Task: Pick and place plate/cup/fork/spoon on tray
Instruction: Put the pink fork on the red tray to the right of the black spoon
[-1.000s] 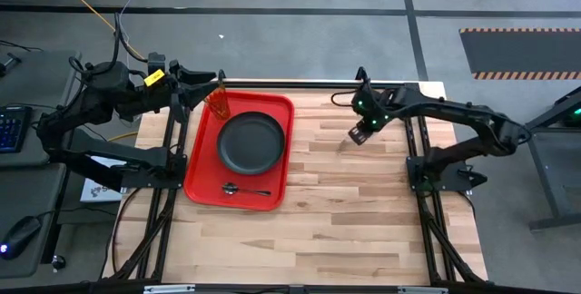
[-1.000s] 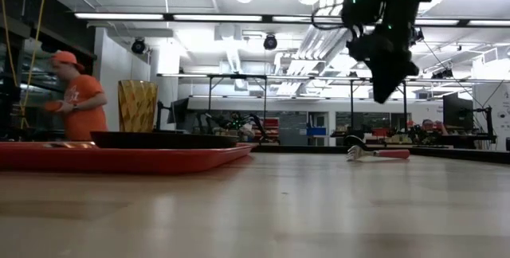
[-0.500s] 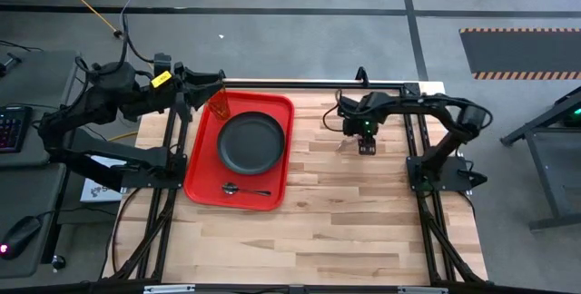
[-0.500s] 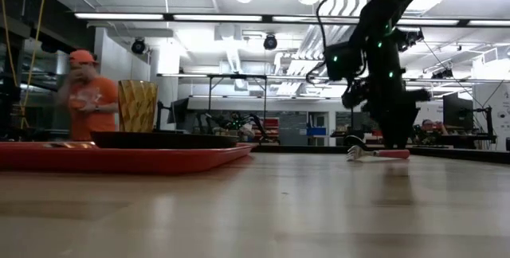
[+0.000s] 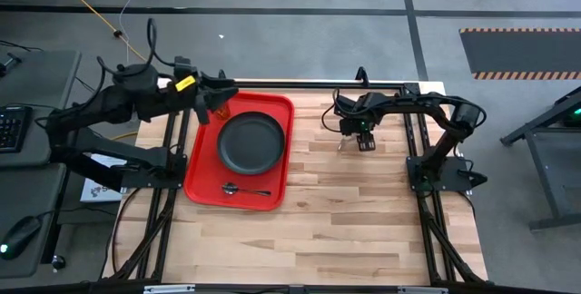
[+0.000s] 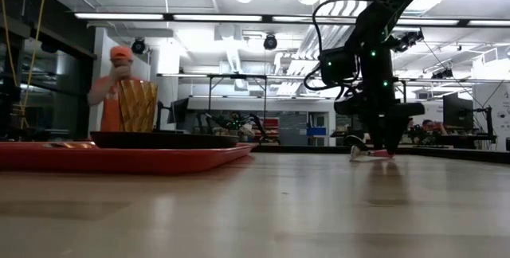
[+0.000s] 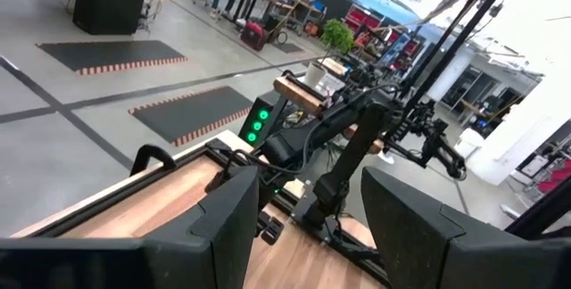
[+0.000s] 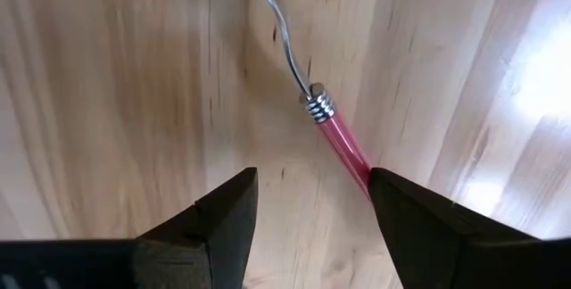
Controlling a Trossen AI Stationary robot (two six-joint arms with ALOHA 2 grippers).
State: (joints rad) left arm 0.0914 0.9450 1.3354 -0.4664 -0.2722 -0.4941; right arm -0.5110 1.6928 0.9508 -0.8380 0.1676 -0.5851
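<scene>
From above: red tray (image 5: 201, 178) at the table's left, holding dark plate (image 5: 251, 142), spoon (image 5: 243, 189) and amber cup (image 5: 221, 109). Left gripper (image 5: 216, 99), fingers spread, is held high above the table.

At table level: a person (image 6: 116, 83) stands behind the cup.

Right wrist: right gripper (image 8: 308, 213), fingers apart, straddles the fork (image 8: 332, 128), which lies on bare wood.

Bare table (image 5: 363, 212) beside tray (image 5: 201, 178); plate (image 5: 251, 142) fills tray centre.
</scene>
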